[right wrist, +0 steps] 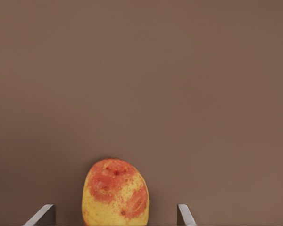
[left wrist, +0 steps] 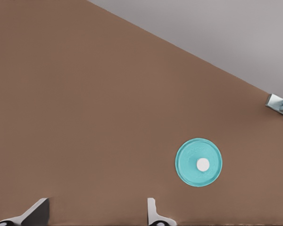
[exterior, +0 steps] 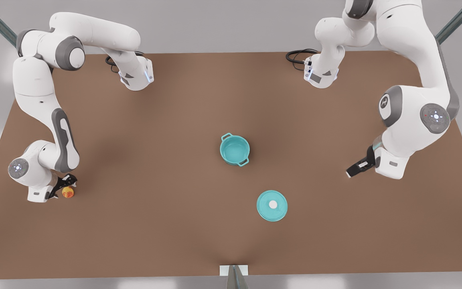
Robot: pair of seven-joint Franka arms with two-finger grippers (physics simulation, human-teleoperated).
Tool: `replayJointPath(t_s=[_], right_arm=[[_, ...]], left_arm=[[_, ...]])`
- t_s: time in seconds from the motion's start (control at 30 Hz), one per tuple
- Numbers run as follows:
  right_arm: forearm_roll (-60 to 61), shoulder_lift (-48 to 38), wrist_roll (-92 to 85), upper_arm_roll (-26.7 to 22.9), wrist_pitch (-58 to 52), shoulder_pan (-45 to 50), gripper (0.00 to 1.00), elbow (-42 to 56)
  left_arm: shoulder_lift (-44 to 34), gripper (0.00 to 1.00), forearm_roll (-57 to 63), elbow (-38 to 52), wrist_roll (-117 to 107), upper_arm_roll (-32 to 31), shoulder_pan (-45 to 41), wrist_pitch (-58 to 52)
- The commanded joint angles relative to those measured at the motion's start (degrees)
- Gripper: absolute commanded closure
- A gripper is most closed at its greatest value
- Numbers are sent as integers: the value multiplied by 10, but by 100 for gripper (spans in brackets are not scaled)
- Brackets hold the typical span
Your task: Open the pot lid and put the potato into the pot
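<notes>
The pot [exterior: 235,149] is sitting uncovered at the centre of the brown tabletop [exterior: 155,140] in the front view, its teal inside showing. The lid [exterior: 272,205] is lying flat on the tabletop below and to the right of the pot, well apart from it. The potato [exterior: 68,192] is resting at the lower left of the frame. The right gripper [exterior: 67,185] is hovering at the potato, jaws spread wide on either side without touching it. The left gripper [exterior: 355,168] is waiting at the right edge of the frame, jaws wide apart.
</notes>
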Motion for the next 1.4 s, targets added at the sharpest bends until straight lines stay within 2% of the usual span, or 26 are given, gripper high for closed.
replayJointPath(t_s=[0.0, 0.13, 0.17, 0.27, 0.43, 0.9, 1.07, 1.37], right_arm=[[1, 3, -19, 0, 11, 0, 4, 0], [2, 7, -20, 0, 16, 0, 6, -1], [2, 8, -21, 0, 16, 0, 9, -1], [1, 7, -23, 0, 11, -1, 31, -1], [0, 5, -24, 0, 9, -1, 47, -1], [0, -28, -26, 4, -51, 1, 57, -1], [4, -88, -25, 44, -137, 4, 58, -1], [7, -145, 36, 152, -167, 18, 63, 2]], left_arm=[[-3, 0, -3, 4, 305, 2, 1, -70], [-6, 0, -10, 20, 300, 11, 36, -75], [-6, 0, -15, 23, 297, 10, 37, -93], [-1, 0, -4, 21, 249, 4, 1, -95], [-1, 0, -8, 22, 243, 10, 19, -95], [-1, 0, -29, 25, 241, 13, 37, -90], [-1, 0, -29, 25, 240, 11, 37, -91], [-1, 0, -29, 24, 241, 11, 37, -93]])
